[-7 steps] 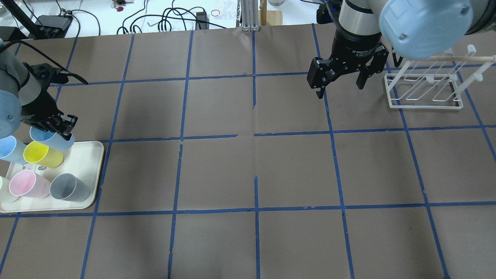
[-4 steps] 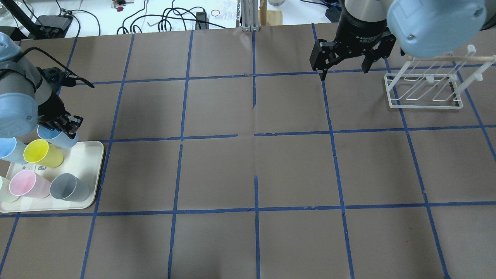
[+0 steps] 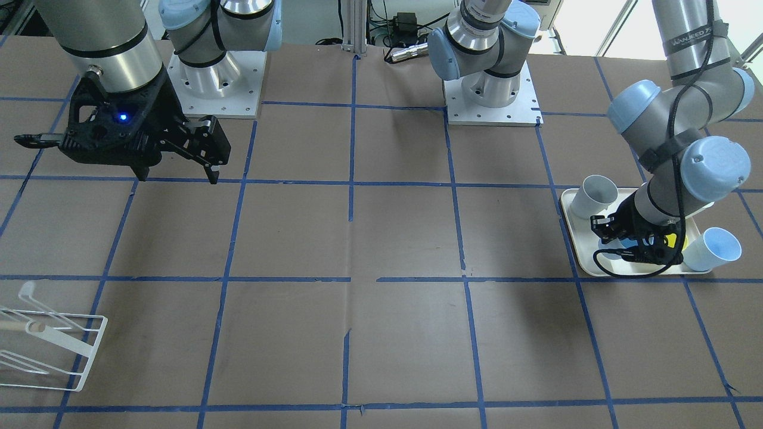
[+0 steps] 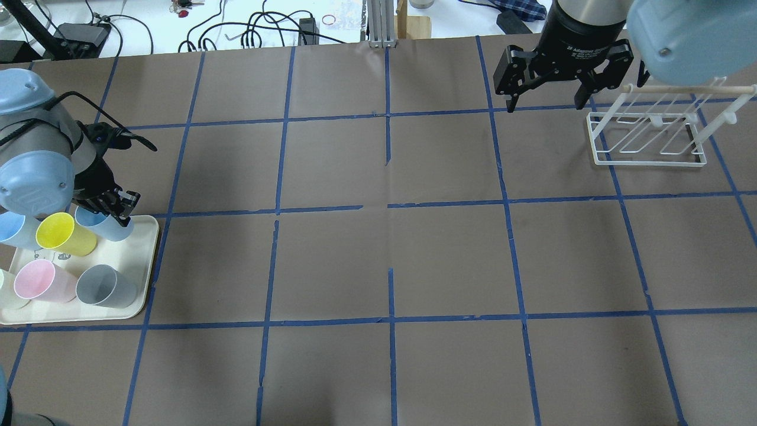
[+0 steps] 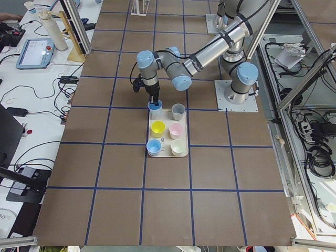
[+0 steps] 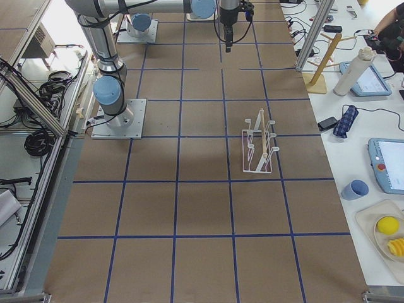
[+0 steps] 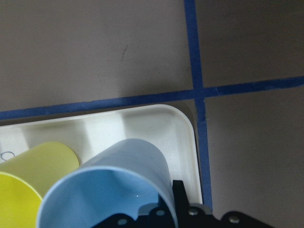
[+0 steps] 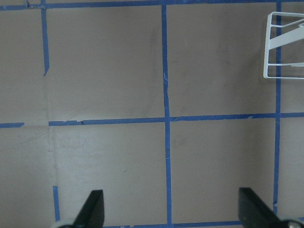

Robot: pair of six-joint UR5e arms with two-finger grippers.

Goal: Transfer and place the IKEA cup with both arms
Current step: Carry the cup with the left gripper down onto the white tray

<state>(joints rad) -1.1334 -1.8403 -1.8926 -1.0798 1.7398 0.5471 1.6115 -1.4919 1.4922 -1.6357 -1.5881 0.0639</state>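
The IKEA cup [image 4: 111, 226] is a pale blue tumbler at the far right corner of the cream tray [image 4: 145, 260]. It leans and shows low in the left wrist view [image 7: 109, 185], its mouth towards the camera. My left gripper [image 4: 115, 207] is shut on its rim; I cannot tell whether the cup rests on the tray. From the front, the gripper [image 3: 632, 244] hides most of the cup. My right gripper [image 4: 547, 89] is open and empty above the table's far side, left of the white rack [image 4: 650, 133]. Its fingertips [image 8: 95, 209] frame bare paper.
On the tray stand a second blue cup [image 4: 15, 229], a yellow cup [image 4: 62, 235], a pink cup [image 4: 41, 281] and a grey cup [image 4: 106, 286]. Brown paper with a blue tape grid [image 4: 390, 207] covers the table.
My left gripper has moved down with the blue cup, to the tray's corner. My right gripper has moved away and to the right, towards the rack, still open.
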